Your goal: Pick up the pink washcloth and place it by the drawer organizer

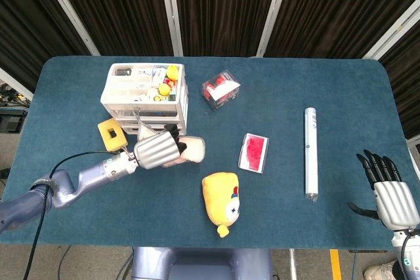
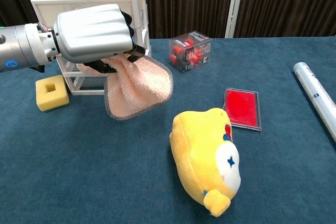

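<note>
While held clear of the blue table (image 1: 79,109), pink washcloth (image 2: 137,86): gripped around its middle by left hand (image 2: 93,34), hanging down in a loose fold with a dark mesh rim, just in front of the drawer organizer (image 1: 146,95).

Left hand: fingers curled under and closed on the cloth, silver back turned up and outward, forearm reaching in from the organizer's near-left side, slightly raised above the tabletop.

Right hand (image 1: 388,191): well apart from the organizer, at the far right near edge of the table; fingers straight and spread, holding nothing, back turned up.

Yellow sponge (image 2: 51,92): beside the organizer's left front corner, flat on the table.

Clear box with red contents (image 2: 190,51): right of the organizer.

Red flat case (image 1: 254,153), yellow plush toy (image 2: 205,154): right and near-right of the organizer.

White tube (image 1: 311,153): far right of the organizer, lying lengthwise.
</note>
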Motion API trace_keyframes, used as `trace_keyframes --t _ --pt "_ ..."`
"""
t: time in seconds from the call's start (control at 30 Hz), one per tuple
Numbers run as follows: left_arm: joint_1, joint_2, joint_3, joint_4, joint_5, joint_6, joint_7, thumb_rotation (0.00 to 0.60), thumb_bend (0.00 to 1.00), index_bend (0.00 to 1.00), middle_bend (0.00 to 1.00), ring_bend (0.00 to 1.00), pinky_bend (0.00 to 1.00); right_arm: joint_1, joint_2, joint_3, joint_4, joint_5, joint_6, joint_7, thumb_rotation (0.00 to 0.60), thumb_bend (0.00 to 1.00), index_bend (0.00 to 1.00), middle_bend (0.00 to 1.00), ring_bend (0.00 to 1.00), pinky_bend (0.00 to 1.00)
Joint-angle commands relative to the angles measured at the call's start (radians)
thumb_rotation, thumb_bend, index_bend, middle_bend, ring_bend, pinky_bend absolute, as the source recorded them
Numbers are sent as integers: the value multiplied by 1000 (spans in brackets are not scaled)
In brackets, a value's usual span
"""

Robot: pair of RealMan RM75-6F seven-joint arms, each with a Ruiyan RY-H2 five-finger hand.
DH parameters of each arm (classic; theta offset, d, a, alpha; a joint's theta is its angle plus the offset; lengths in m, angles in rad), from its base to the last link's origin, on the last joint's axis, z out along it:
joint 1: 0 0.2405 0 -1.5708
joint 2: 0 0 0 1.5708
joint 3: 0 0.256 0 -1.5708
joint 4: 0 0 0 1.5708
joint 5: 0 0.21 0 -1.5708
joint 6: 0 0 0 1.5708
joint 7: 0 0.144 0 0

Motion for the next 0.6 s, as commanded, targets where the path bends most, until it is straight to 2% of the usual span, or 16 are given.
trace_keyframes --t 0.03,0.6 --pt "-1 -6 -1 5 -6 -2 -2 600 722 955 798 659 534 0 0 0 0 0 0 0 600 0 0 0 0 0" --pt "-6 -26 7 29 -22 7 -10 600 717 955 797 657 533 -1 0 0 0 -1 2 2 600 0 0 0 0 0"
